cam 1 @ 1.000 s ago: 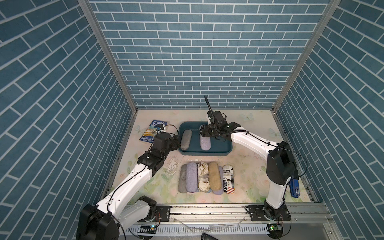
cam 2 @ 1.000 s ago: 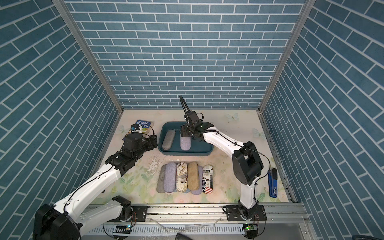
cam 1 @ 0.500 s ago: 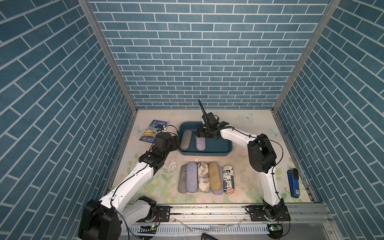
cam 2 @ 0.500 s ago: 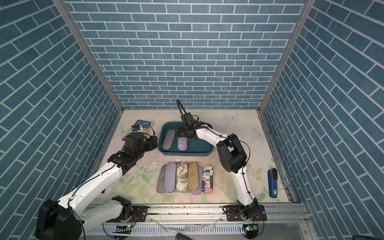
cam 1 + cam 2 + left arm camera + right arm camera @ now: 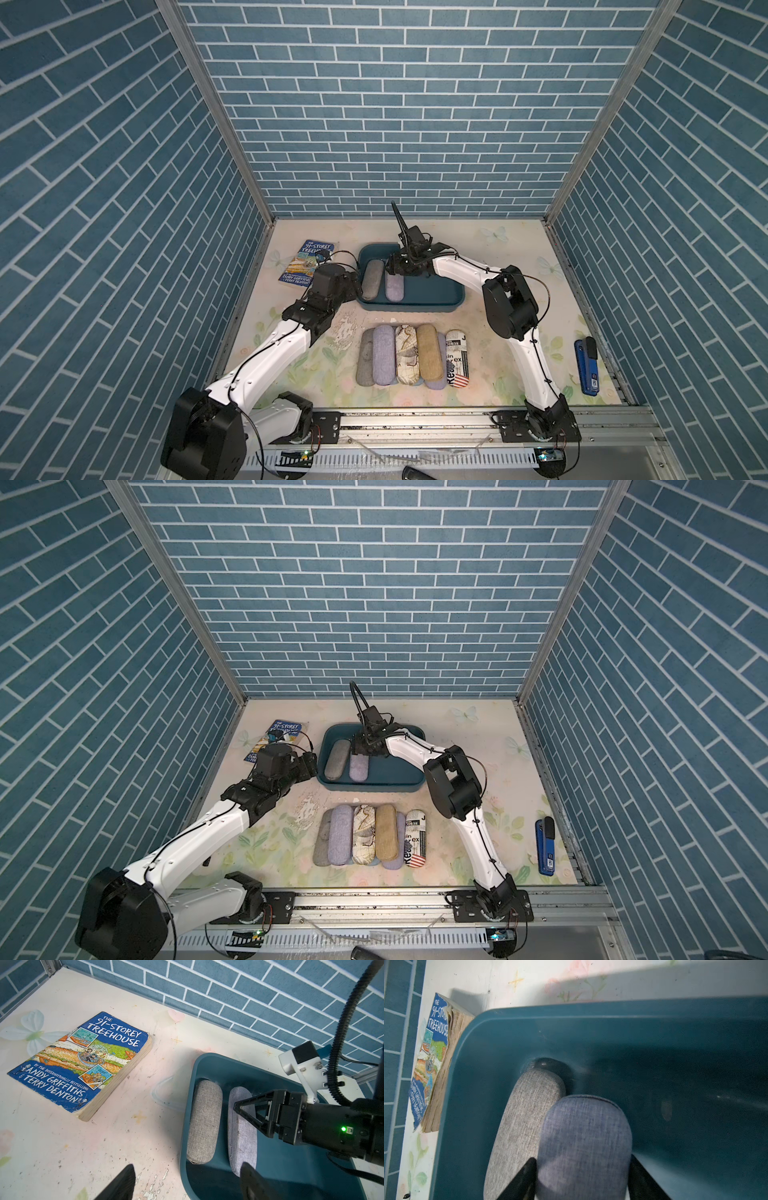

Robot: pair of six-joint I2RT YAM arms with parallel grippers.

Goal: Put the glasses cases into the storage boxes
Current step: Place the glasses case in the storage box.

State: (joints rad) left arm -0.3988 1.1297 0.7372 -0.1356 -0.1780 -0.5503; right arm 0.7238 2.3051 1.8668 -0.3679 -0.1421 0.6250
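The lilac case (image 5: pixel 583 1142) is inside the tub (image 5: pixel 436 305), just beside the grey case (image 5: pixel 371 279), with my right hand (image 5: pixel 582 1159) clasped around its two long sides. My left hand (image 5: pixel 187 1165) hangs wide and empty at the tub's near corner. More cases (image 5: pixel 409 353) lie in a row on the tabletop (image 5: pixel 498 249) in front of the tub. A book (image 5: pixel 307 262) lies near the end of the tub where the grey case is.
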